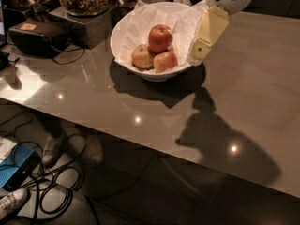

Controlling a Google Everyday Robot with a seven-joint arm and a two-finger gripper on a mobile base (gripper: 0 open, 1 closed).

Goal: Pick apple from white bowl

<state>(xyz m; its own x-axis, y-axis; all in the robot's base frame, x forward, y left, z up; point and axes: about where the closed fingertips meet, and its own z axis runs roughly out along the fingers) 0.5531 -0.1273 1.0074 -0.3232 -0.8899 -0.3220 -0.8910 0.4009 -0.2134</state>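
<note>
STAGE: approach; grasp not yet made | APPLE [160, 38]: in white bowl [157, 74], near centre, untouched | GRIPPER [198, 49]: over bowl rim at 3 o'clock of apple, apart from it; opening cannot tell; carries nothing | REMAINING: reach, grip, lift out

A deep red apple [160, 38] lies in the glossy white bowl [149, 74], with the pale yellow gripper [198, 54] at its rim.
</note>
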